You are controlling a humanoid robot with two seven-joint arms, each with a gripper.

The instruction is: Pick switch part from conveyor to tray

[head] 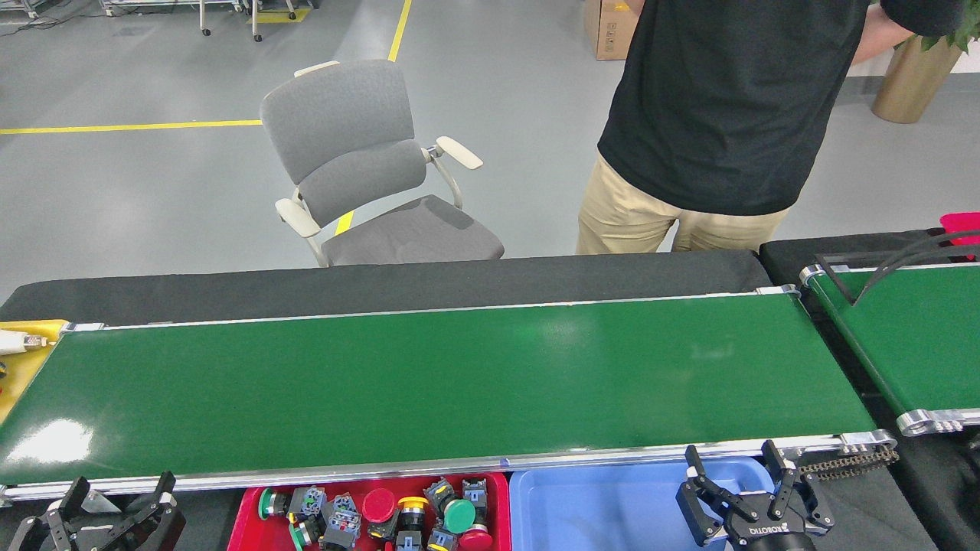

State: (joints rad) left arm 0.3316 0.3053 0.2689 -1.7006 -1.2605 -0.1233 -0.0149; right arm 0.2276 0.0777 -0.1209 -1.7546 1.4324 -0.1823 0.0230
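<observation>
The conveyor (429, 383) is a long green belt with silver rails, and no switch part lies on it. Below its near rail a red tray (245, 514) holds several switch parts (398, 516) with red, green and yellow caps. A blue tray (597, 509) beside it looks bare inside. My right gripper (736, 471) stands open over the blue tray's right end, holding nothing. At the bottom left, below the belt's near rail, my left gripper (115, 493) is open too, with nothing between its fingers.
A person (704, 130) in a black shirt stands behind the conveyor's right half. A grey chair (375, 176) stands behind the middle. A second green belt (919, 344) with a black guide bar lies at the right. A yellow bin (23, 360) sits at the left end.
</observation>
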